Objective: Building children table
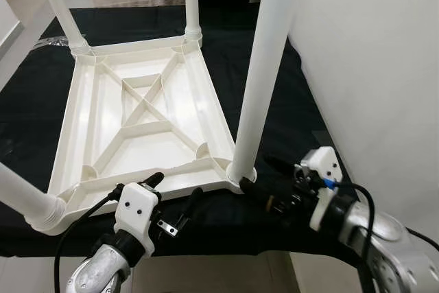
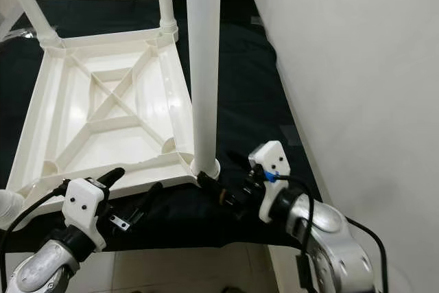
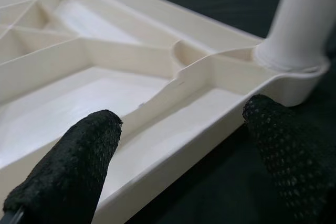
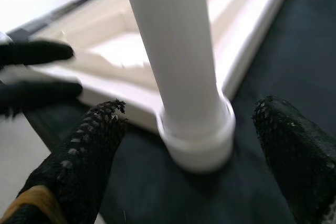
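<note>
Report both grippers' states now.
Left gripper: open, straddling the near rim of the tabletop, holding nothing.
Right gripper: open around the base of the leg, not gripping it.

- Bright, even indoor light; soft glare on the white plastic upturned table (image 1: pixel 140 111).
- Right wrist view blurred, leg and table behind the black textured fingers (image 4: pixel 79 166) out of focus.

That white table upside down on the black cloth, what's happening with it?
The robot is assembling it. The tabletop lies underside up on a black cloth, with legs standing in its corner sockets. The right gripper is open around the base of the near right leg. The left gripper is open, straddling the tabletop's near edge.
</note>
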You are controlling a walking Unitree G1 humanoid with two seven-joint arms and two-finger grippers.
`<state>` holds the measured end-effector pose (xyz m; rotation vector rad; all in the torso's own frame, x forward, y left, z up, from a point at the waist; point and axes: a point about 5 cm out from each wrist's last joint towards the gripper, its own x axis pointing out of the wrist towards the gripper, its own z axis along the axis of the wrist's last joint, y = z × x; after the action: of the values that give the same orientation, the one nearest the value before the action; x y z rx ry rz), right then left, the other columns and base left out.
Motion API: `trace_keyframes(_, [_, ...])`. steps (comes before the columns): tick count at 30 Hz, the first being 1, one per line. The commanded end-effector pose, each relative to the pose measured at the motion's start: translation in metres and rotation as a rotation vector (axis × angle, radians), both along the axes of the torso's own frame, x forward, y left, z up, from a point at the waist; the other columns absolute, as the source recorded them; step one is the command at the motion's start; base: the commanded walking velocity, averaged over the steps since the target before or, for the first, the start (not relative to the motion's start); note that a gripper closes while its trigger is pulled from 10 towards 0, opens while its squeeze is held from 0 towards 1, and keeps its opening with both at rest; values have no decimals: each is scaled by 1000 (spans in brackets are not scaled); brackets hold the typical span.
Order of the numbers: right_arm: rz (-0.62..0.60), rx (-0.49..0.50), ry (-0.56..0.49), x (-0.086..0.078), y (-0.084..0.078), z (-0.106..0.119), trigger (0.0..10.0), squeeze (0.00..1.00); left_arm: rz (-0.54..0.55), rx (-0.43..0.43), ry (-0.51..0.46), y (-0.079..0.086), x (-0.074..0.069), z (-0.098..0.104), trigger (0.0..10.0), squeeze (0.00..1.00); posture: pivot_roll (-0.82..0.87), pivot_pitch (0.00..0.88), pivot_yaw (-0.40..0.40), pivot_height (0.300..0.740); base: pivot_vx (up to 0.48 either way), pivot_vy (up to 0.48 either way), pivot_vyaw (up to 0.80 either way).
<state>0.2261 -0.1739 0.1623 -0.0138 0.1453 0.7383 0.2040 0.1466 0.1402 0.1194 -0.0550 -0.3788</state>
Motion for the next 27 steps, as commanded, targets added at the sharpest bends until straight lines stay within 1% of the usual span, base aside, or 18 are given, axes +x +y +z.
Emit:
trace_keyframes(1, [-36, 12, -10, -3, -6, 0, 10000, 1000, 22, 36, 29, 4, 2, -5, 10000, 0, -59, 151, 4, 740, 0, 0, 0])
trace_keyframes(2, [-44, 19, -4, -4, -7, -2, 10000, 1000, 16, 51, 28, 5, 4, -5, 10000, 0, -67, 133, 6, 740, 0, 0, 0])
trace_keyframes(5, [-33, 35, 5, -7, -6, -3, 10000, 1000, -1, 67, 29, 4, 6, -5, 10000, 0, -69, 127, 6, 740, 0, 0, 0])
trace_keyframes(6, [-18, 46, 11, -9, -5, -4, 10000, 1000, -25, 78, 32, 1, 7, -5, 10000, 0, -70, 124, 6, 740, 0, 0, 0])
trace_keyframes(7, [7, 52, 19, -11, -4, -4, 10000, 882, -63, 79, 35, -4, 8, -4, 10000, 0, -73, 115, 7, 740, 0, 0, 0])
trace_keyframes(8, [39, 48, 21, -12, -3, -5, 10000, 804, -116, 71, 41, -11, 8, -2, 10000, 0, -74, 112, 7, 740, 0, 0, 0])
trace_keyframes(9, [39, 48, 21, -12, -3, -5, 10000, 804, -116, 71, 41, -11, 8, -2, 10000, 0, -74, 112, 7, 740, 0, 0, 0])
trace_keyframes(10, [44, 49, 23, -12, -3, -5, 10000, 161, -127, 65, 42, -13, 8, -2, 10000, 0, -74, 109, 6, 740, 0, 0, 0])
trace_keyframes(12, [46, 51, 25, -12, -2, -4, 10000, 161, -129, 63, 44, -14, 8, -2, 10000, 0, -74, 109, 6, 740, 0, 0, 0])
trace_keyframes(13, [69, 63, 12, -9, 2, -1, 10000, 0, -136, 57, 51, -18, 8, -2, 10000, 0, -76, 94, 7, 740, 0, 0, 0])
trace_keyframes(14, [69, 63, 12, -9, 2, -1, 10000, 0, -136, 57, 51, -18, 8, -2, 10000, 0, -76, 94, 7, 740, 0, 0, 0])
trace_keyframes(15, [99, 74, -12, -5, 9, 4, 10000, 0, -151, 56, 59, -23, 7, -3, 10000, 0, -70, 88, 7, 740, 0, 0, 0])
trace_keyframes(16, [99, 74, -12, -5, 9, 4, 10000, 0, -151, 56, 59, -23, 7, -3, 10000, 0, -70, 88, 7, 740, 0, 0, 0])
trace_keyframes(20, [126, 100, -33, 1, 17, 8, 10000, 0, -231, 50, 65, -34, 1, 2, 10000, 0, -62, 87, 6, 740, 0, 0, 0])
trace_keyframes(22, [127, 100, -35, 1, 18, 8, 10000, 0, -246, 45, 69, -35, 0, 2, 10000, 0, -62, 87, 6, 740, 0, 0, 0])
trace_keyframes(24, [129, 98, -39, 4, 21, 7, 10000, 0, -284, 23, 77, -39, -4, 5, 10000, 0, -57, 87, 6, 740, 0, 0, 0])
trace_keyframes(25, [129, 98, -39, 4, 21, 7, 10000, 0, -284, 23, 77, -39, -4, 5, 10000, 0, -57, 87, 6, 740, 0, 0, 0])
trace_keyframes(27, [132, 101, -43, 8, 25, 6, 10000, 0, -319, -6, 95, -41, -8, 8, 10000, 0, -48, 85, 8, 740, 0, 0, 0])
